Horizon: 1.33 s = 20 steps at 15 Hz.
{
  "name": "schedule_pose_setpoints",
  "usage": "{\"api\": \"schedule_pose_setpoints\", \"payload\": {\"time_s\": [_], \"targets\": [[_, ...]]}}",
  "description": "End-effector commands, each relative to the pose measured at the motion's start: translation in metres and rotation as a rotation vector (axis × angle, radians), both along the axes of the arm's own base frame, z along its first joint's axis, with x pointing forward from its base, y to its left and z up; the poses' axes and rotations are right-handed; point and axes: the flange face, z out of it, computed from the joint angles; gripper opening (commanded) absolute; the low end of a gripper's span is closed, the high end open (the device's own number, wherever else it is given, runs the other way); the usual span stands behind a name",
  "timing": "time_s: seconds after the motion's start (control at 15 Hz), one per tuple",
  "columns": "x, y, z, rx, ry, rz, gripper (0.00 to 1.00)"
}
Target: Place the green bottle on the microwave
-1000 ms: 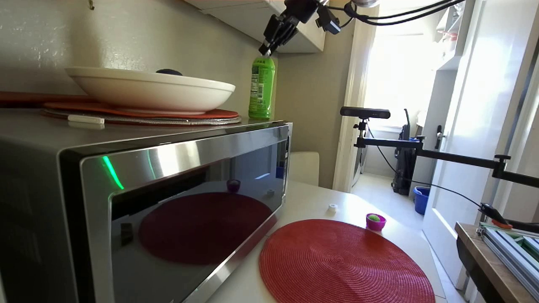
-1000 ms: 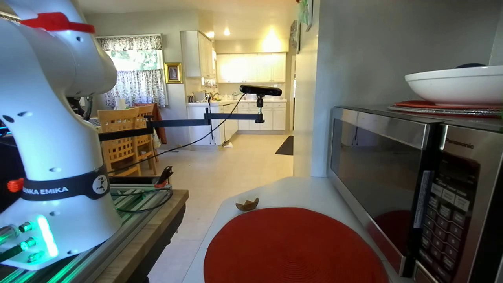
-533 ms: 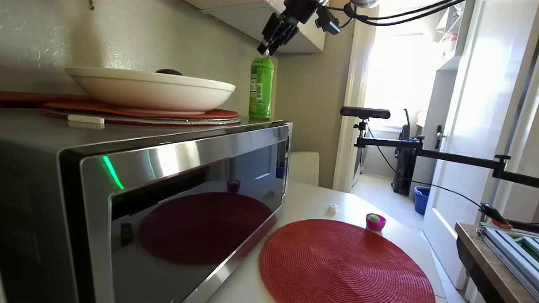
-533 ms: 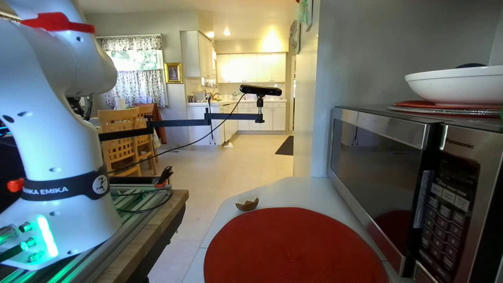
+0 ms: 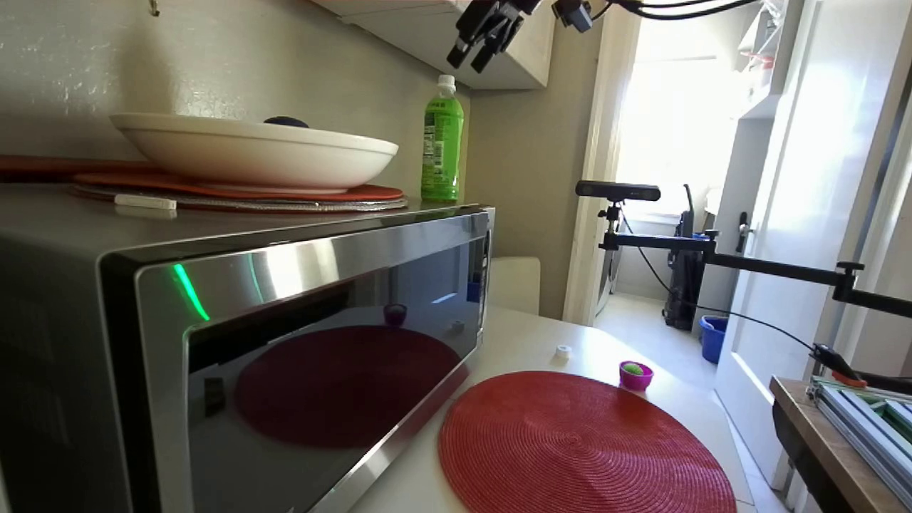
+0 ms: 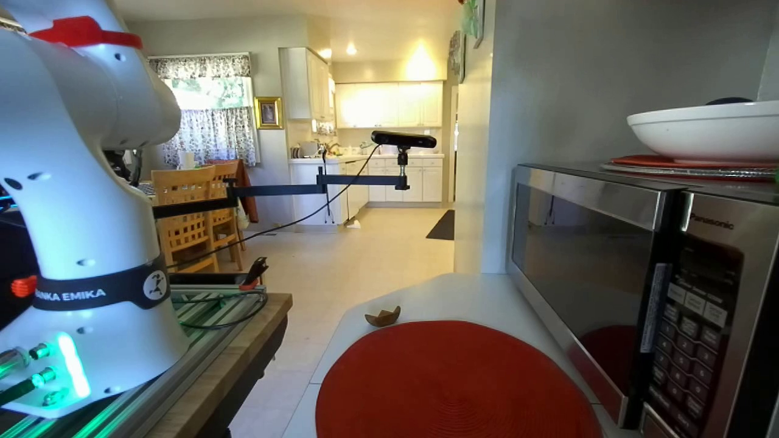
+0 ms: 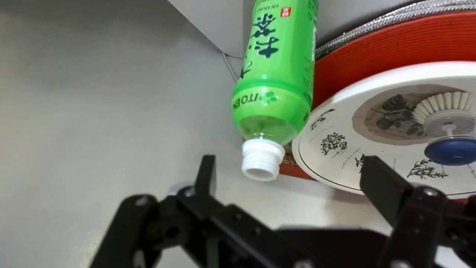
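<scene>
Upright on top of the microwave [image 5: 313, 246], near the end of its top farthest from the camera, stands the green bottle [image 5: 442, 149] in an exterior view. Its white neck carries no cap, and the wrist view looks onto the mouth of the bottle [image 7: 275, 67]. My gripper [image 5: 468, 63] is just above the neck and apart from it, its fingers spread wide. In the wrist view the gripper [image 7: 288, 162] holds nothing; the bottle's neck is seen beyond the gap, nearer the left finger. An exterior view shows the front of the microwave [image 6: 584, 243].
Beside the bottle a wide white bowl [image 5: 256, 153] rests on red mats, with a blue-handled brush [image 7: 450, 149] inside. A wall cupboard [image 5: 524, 60] hangs close behind the gripper. Below are a red placemat [image 5: 577, 442], a pink cup [image 5: 635, 377] and a brown piece [image 6: 383, 316].
The fingers have spread and let go of the bottle's neck. My gripper has risen clear and slightly away, while the bottle stays standing where it was.
</scene>
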Motion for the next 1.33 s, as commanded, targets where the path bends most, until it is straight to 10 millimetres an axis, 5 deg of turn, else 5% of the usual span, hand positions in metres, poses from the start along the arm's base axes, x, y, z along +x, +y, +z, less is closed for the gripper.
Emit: {"api": "schedule_pose_setpoints", "payload": {"time_s": [0.0,0.2,0.47,1.0,1.27], "targets": [[-0.038,0.013,0.018,-0.018,0.043,-0.012,1.0],[-0.07,0.035,0.024,0.035,0.12,0.03,1.0],[-0.1,0.056,-0.002,0.151,0.247,0.031,1.0],[-0.131,0.036,-0.09,0.262,0.429,-0.055,1.0],[-0.128,0.034,-0.1,0.252,0.455,-0.061,1.0]]}}
